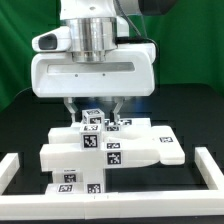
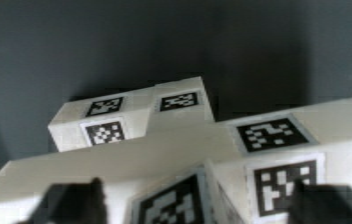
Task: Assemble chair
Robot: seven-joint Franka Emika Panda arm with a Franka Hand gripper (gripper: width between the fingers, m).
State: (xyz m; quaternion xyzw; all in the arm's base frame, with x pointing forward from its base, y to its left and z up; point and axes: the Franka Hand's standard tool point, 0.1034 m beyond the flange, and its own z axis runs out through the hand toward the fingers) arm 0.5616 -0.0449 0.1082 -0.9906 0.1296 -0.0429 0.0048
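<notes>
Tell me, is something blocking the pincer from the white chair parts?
No, nothing visible does. The pincer hangs right above the chair parts, its fingers reaching down around a small tagged cube on top.

We see the exterior view evenly and brightly lit from above, the white chair parts (image 1: 108, 150) close to blown out against the dark desk (image 1: 25, 130), with a soft shadow under the gripper (image 1: 95, 112) at about twelve o'clock of the cluster. The wrist view is dimmer but fairly sharp, its tags clear, and the fingers (image 2: 66, 205) at seven and five o'clock are dark, unfocused blurs.
</notes>
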